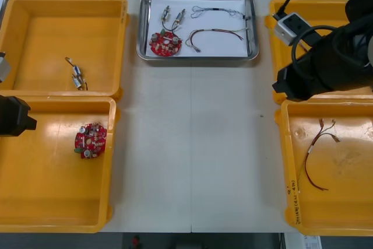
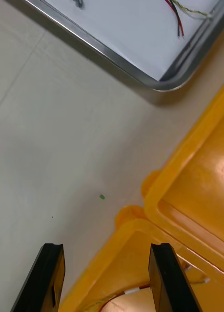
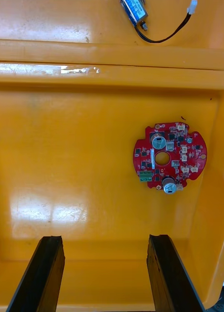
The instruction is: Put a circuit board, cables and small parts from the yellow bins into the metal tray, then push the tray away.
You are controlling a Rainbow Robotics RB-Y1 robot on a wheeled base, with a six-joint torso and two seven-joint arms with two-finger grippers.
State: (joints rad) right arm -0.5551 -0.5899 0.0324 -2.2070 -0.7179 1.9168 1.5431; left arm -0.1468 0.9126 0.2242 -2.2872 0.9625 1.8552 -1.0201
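The metal tray, white inside, stands at the table's far middle. It holds a round red circuit board, two small metal parts, a black cable and a red and yellow cable. My right gripper is open with nothing between its fingers, above the table by the inner rims of the two right bins; the tray corner lies beyond it. My left gripper hangs open over the near left bin, short of a second circuit board.
The far left bin holds a small metal part with a black lead. A red and yellow cable lies in the near right bin. Bare table spreads between the bins in front of the tray.
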